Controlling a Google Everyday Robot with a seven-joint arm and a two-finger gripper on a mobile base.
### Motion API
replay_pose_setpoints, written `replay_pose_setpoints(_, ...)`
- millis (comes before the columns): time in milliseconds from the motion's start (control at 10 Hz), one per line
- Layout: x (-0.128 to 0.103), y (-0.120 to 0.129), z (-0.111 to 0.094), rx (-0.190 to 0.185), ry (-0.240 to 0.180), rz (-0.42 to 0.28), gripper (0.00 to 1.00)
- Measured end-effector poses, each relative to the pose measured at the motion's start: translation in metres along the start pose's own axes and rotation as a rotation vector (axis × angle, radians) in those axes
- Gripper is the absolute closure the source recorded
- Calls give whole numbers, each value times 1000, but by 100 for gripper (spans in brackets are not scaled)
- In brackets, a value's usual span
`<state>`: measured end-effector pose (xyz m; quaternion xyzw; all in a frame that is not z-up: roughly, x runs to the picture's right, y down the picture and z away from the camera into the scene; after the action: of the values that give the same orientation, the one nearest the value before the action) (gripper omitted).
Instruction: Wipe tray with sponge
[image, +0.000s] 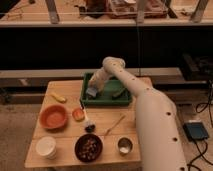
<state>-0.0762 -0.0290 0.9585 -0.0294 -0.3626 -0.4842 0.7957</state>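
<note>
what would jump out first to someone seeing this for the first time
The big white robot arm dominates, sweeping from the lower right up over the wooden table. Its gripper reaches down into the left end of the dark green tray at the table's back, at the sponge. Next, the orange bowl at the left stands out.
</note>
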Motion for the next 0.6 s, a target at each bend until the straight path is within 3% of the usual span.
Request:
replay_pose_setpoints(200, -19, 12, -15, -7, -19, -47, 85)
replay_pose_setpoints(600, -12, 53, -49, -42, 1, -50, 85)
